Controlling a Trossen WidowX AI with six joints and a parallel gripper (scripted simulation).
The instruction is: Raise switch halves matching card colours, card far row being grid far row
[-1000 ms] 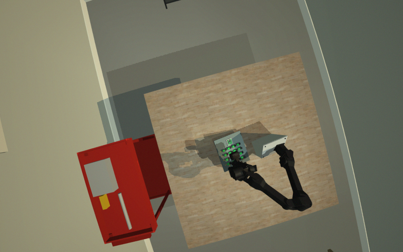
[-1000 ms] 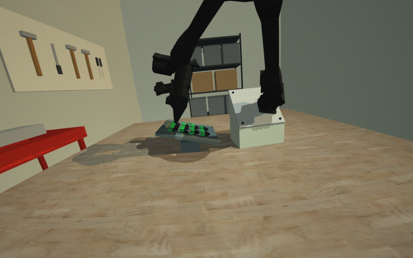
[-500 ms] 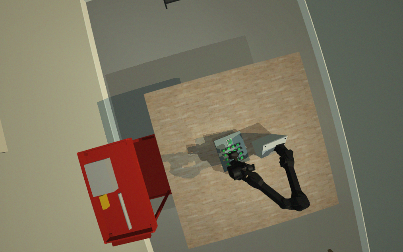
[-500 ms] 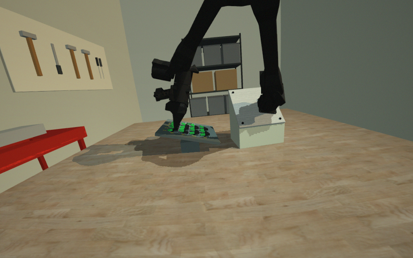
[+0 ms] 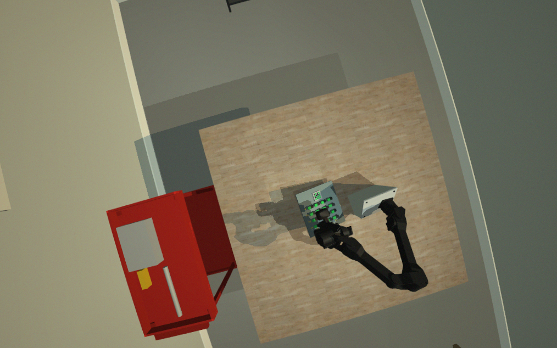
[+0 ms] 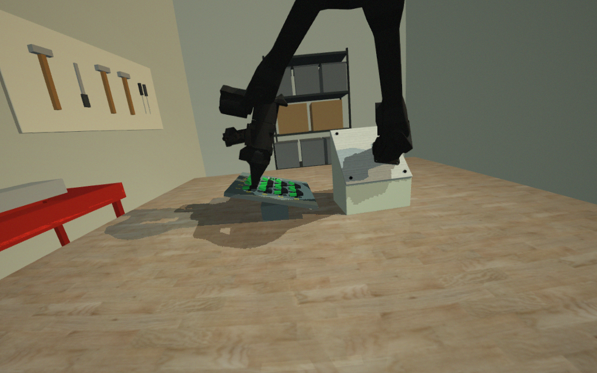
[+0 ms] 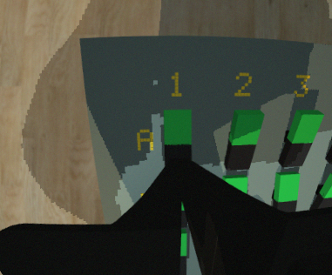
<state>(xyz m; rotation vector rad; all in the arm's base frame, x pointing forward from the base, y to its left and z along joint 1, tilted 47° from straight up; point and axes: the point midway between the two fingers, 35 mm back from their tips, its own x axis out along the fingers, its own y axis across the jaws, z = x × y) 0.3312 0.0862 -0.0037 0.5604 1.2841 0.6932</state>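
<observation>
- The tool [image 7: 179, 154] is pinched together, holding nothing.
- Its tip sits on switch A1 [image 7: 177, 126], on the dark near half.
- The panel [image 6: 271, 189] is tilted on the wooden surface [image 6: 384, 277].

Green-and-dark-grey switches [image 7: 246, 137] on a grey-blue panel [image 7: 122, 70], yellow labels, seemingly chequered card [image 5: 316, 195].

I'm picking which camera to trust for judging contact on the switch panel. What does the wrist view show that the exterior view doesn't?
Only the wrist view shows the yellow labels and that the shut end effector sits on the dark near half of switch A1, whose green half shows beyond the tip. Only the exterior view shows the panel tilted on its stand, the arm reaching down from above, the white base box and the red bench. Both show the closed tip down among the green and dark switches.
</observation>
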